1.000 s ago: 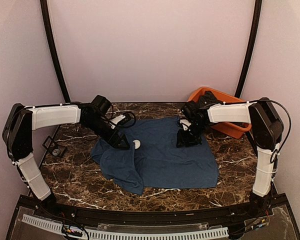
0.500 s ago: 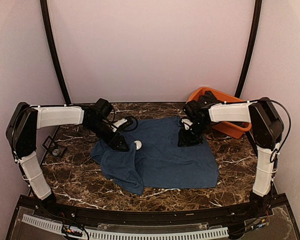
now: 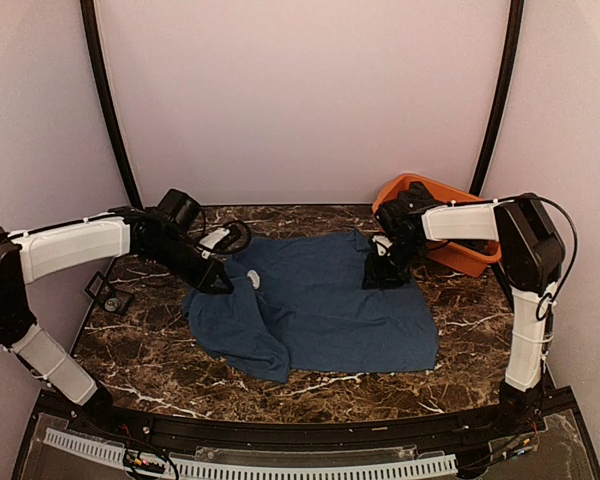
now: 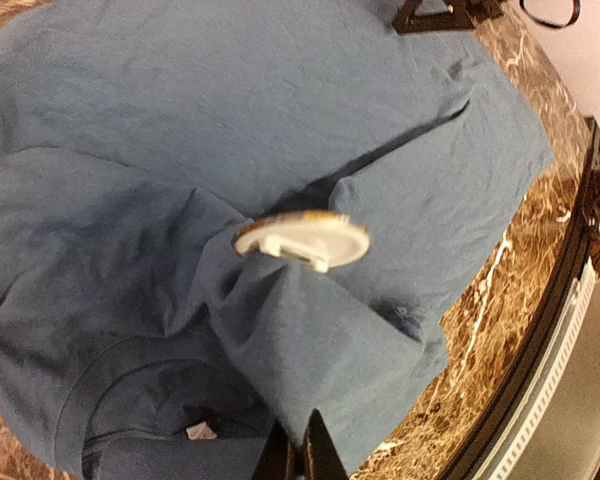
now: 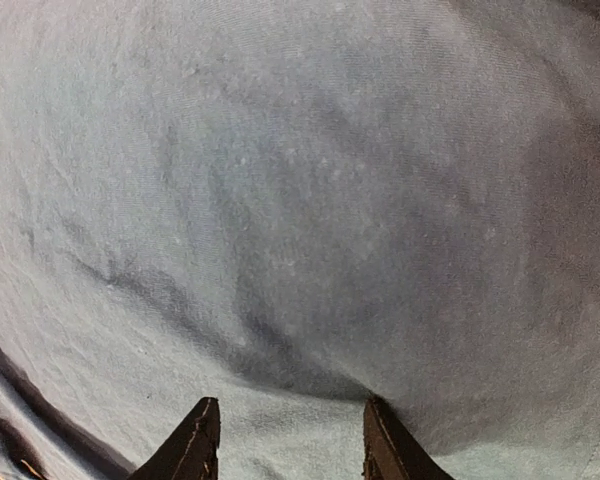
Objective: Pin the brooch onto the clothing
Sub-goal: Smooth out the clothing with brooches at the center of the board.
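You are at the step of fixing the brooch [image 4: 302, 238] to the clothing [image 3: 330, 300], the navy T-shirt spread over the middle of the desk [image 3: 160, 360], and what matters now is holding the cloth taut around the pin. The brooch, a pale round disc, stands tilted on a raised ridge of fabric near the shirt's left side. From the left wrist it shows almost edge-on, and you cannot tell whether its pin is through the cloth. Your left claw [image 4: 292, 455] has its fingers tight together. The ridge of fabric runs from their tips up to the brooch, so it looks to be nipping a thin fold of the shirt. Pull gently and along the desk, not upward, or the disc may tip off the fold. Your right claw [image 5: 288, 445] has its fingers about half apart and grips nothing, with the tips pressed on flat cloth at the shirt's far right. Use it as an anchor so the shirt does not slide.
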Controlling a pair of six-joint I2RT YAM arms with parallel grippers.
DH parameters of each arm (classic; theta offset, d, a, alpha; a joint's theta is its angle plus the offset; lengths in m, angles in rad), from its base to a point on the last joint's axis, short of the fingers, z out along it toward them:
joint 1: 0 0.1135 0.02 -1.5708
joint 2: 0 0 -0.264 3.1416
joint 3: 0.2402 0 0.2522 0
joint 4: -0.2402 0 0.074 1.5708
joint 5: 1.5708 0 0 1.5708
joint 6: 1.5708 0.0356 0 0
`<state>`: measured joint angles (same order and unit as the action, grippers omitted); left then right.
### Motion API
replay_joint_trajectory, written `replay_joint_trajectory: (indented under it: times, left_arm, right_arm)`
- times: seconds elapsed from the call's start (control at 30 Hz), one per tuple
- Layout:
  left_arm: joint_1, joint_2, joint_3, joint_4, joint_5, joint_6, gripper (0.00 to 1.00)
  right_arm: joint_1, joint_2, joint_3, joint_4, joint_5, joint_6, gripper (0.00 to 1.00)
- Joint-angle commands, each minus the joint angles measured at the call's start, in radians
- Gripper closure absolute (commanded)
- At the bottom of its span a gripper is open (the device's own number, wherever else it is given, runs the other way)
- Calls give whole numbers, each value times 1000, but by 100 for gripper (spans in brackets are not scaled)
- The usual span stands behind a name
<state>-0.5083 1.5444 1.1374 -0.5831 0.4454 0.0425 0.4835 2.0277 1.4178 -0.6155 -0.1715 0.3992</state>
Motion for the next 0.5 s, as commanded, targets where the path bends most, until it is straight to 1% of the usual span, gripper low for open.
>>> replay_joint_trajectory:
  times: [0.0, 0.23, 0.4, 0.43, 0.47]
  left_arm:
    - [8, -179, -112, 36, -92, -195, 99]
    - [7, -389, -306, 41, -84, -431, 99]
    - [7, -509, -382, -10, -114, -500, 99]
    - [7, -518, -386, -17, -127, -504, 97]
    - [7, -533, -393, -30, -143, -510, 88]
  right_arm:
    - [-26, 59, 12, 0, 19, 22, 53]
    - [-37, 75, 54, -13, 30, 23, 53]
    - [-33, 36, 78, -20, 12, -7, 54]
    - [-30, 23, 81, -25, 8, -21, 54]
    - [-25, 2, 83, -27, 9, -36, 54]
